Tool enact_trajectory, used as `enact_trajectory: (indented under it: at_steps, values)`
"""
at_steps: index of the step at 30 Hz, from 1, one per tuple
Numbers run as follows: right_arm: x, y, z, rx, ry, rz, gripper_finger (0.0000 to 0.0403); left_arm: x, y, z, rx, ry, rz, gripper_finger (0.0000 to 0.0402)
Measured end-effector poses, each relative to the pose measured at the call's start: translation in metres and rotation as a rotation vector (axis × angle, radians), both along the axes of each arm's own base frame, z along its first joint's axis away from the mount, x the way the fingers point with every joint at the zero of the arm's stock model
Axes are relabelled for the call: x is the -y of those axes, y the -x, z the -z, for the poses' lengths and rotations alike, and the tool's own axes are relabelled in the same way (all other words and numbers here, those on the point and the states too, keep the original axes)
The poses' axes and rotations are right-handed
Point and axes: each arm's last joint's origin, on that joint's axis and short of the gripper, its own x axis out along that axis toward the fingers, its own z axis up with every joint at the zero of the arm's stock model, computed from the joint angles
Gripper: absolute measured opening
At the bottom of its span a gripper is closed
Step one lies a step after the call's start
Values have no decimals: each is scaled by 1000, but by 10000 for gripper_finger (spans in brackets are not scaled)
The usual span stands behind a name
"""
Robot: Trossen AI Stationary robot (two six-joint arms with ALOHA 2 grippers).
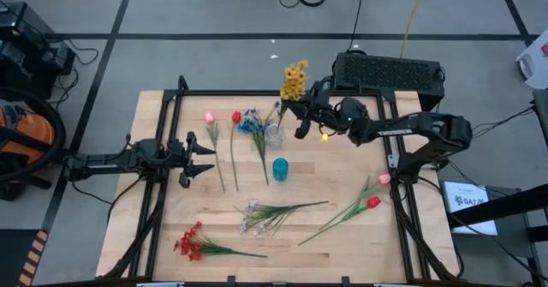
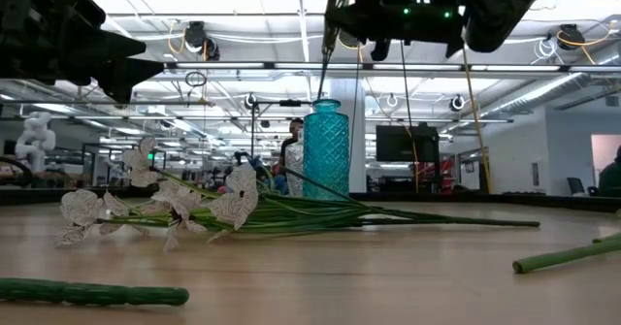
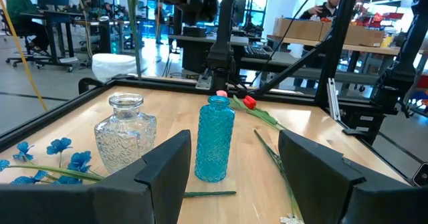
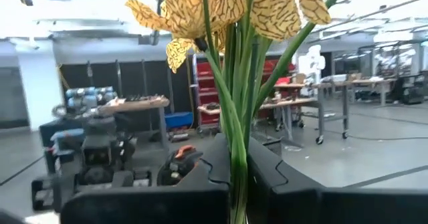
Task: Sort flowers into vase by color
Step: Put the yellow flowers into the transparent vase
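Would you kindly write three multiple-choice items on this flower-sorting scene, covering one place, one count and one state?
1. Where does the red spray lie?
A. at the table's near left corner
B. inside the blue vase
C. in the left gripper

2. How many vases stand on the table?
A. one
B. two
C. four

3. What is the right gripper doing?
A. hanging open and empty
B. shut on the yellow spray
C. shut on a pink tulip

Answers:
1 A, it lies flat on the wood there in the high view.
2 B, a clear vase and a blue vase stand side by side.
3 B, the green stems run between its fingers below the yellow spray.
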Motion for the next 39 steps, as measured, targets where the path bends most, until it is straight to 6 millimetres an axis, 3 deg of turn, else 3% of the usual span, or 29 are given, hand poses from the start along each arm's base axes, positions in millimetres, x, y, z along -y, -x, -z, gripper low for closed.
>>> enact_trajectory:
  at_steps: [20, 39]
  values:
    - [6, -24, 53, -170, -58, -6, 6, 0, 0, 0, 0, 0, 0, 234]
    - [5, -27, 68, -272, -91, -8, 18, 0, 0, 0, 0, 0, 0, 234]
